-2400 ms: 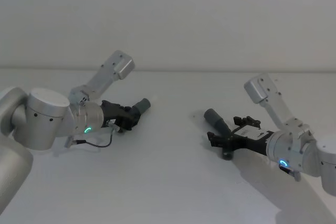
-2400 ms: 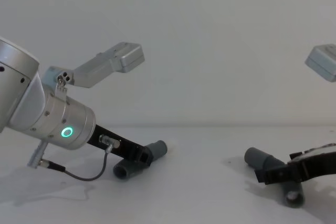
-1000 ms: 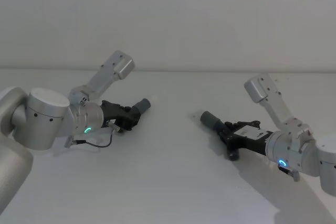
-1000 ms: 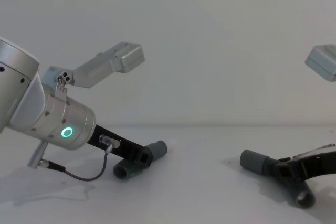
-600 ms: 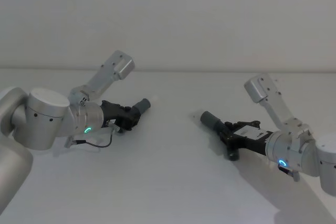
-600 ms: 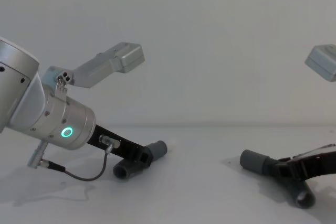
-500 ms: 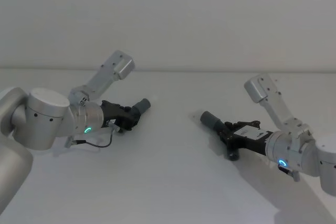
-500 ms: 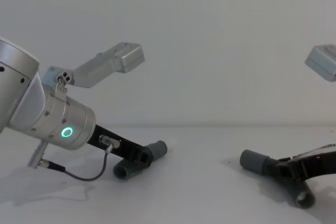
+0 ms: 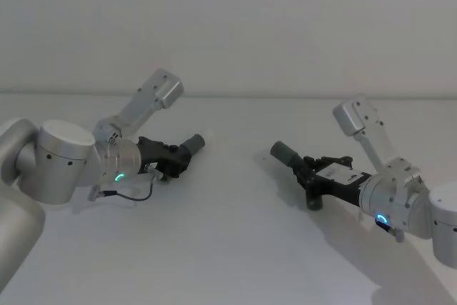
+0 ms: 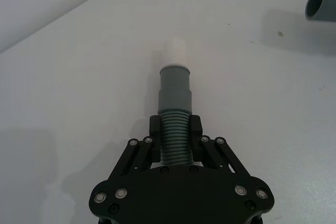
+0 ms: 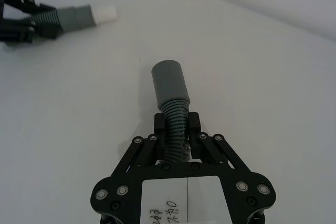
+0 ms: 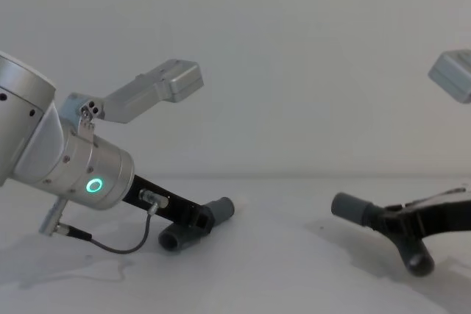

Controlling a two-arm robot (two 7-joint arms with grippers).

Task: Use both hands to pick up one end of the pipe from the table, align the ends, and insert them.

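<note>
The shorter pipe piece point(image 10: 175, 139) sits between the jaws of the left gripper point(image 10: 175, 127), which are clenched on its ribbed section just behind the cuff. Its smooth grey cuff point(image 10: 175, 95) and narrower pale tip point(image 10: 176, 53) stick straight out past the jaw tips. The curved rear end point(image 12: 171, 239) drops below and behind the jaws, low at the white surface point(image 9: 235, 241). The longer pipe piece point(image 11: 176, 116) is caught the same way in the right gripper point(image 11: 177, 125). Those jaws are closed tight on the ribs right behind the wider socket cuff point(image 11: 169, 83), which projects forward beyond the jaw tips, and the bent tail point(image 12: 418, 261) hangs under the jaws. In the chest view the socket end is tilted up, clear of the surface, with a shadow beneath it; whether the tail touches the surface I cannot tell. The two cuffs angle inward toward each other and away from the robot, but they are well apart, with bare surface between them. Seen from the left jaws, the open socket mouth lies far ahead and off to one side. Seen from the right jaws, the pale tip likewise lies ahead and off to the side. Behind the left jaws, the silver left arm point(image 12: 66, 159) carries a green ring light point(image 12: 93, 185).
</note>
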